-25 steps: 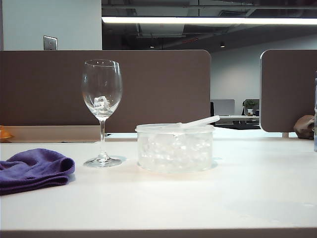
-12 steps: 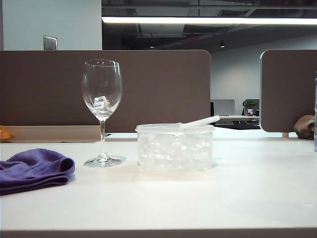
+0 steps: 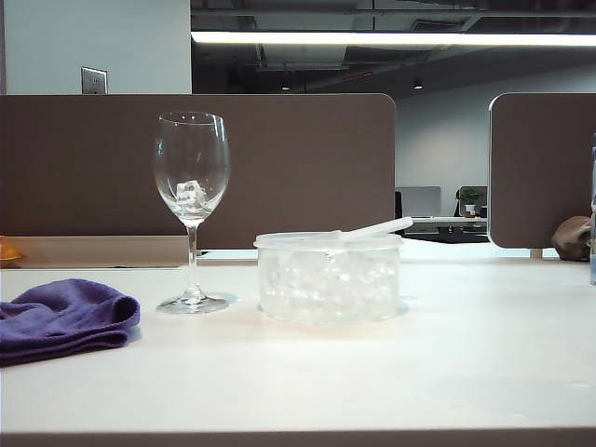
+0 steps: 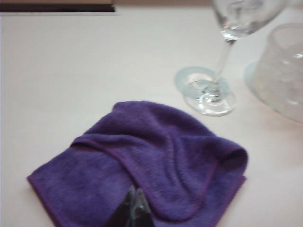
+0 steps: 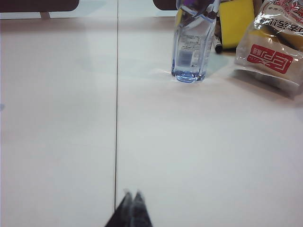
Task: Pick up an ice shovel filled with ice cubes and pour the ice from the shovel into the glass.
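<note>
Both end effectors look pinched closed: left end effector (image 4: 134, 208) over the purple cloth (image 4: 151, 161), right end effector (image 5: 131, 208) over bare worktop (image 5: 61, 118). I see the translucent white plastic ice shovel (image 3: 372, 229) propped in the tub, handle toward two o'clock, ready to grasp.

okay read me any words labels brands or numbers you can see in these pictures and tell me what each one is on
Red panel with white characters on the clear plastic snack bag: large stylised characters, not readable with certainty.
Smaller red print at that bag's top edge: too blurred to read.
White label on the clear plastic water bottle: print too small to read.
The tall clear stemmed wine glass, the low clear plastic tub and the purple cloth: no text.
</note>
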